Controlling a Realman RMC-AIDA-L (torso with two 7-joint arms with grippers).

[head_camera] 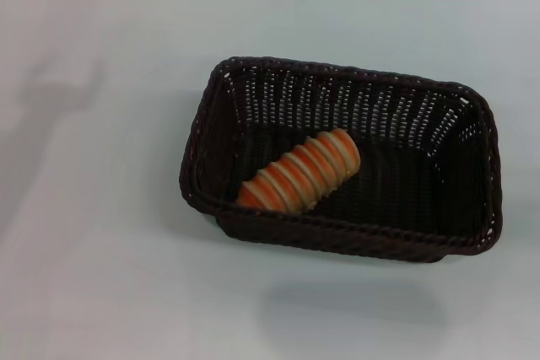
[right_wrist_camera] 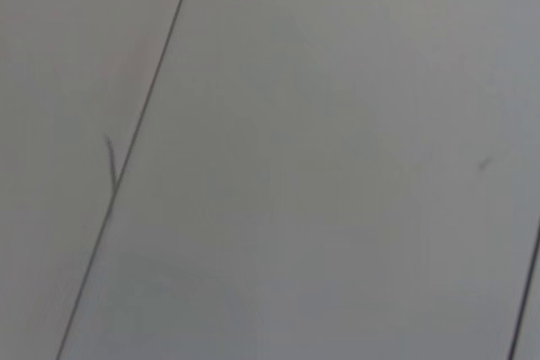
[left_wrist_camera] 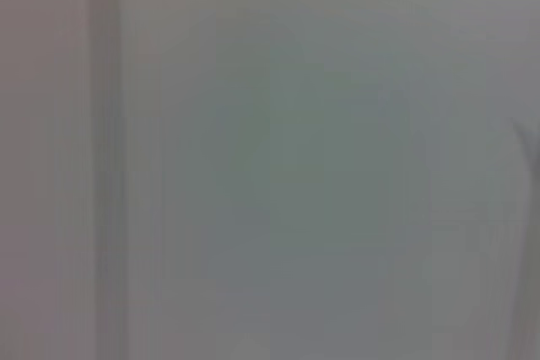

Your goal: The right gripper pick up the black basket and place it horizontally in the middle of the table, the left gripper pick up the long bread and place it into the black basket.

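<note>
Head view, left to right: the white table (head_camera: 101,276) was bare on its left side, with only faint grey shadows lying across it. Right of centre sat the black basket (head_camera: 472,166), long side running across the view, its braided rim level and its base flat on the tabletop. Inside it lay the long bread (head_camera: 299,172), resting on the basket floor in the left half, angled so that one end pointed toward the near-left corner and the other toward the middle of the basket. The near end of the loaf was close against the front wall. A soft shadow fell on the table just in front of the basket. Neither the left gripper nor the right gripper appeared in the head view; the left was open, but whether the right gripper's fingers were apart or together could not be told. The left wrist view showed only a blurred pale surface. The right wrist view showed a pale surface crossed by thin dark seam lines, no fingers visible.
</note>
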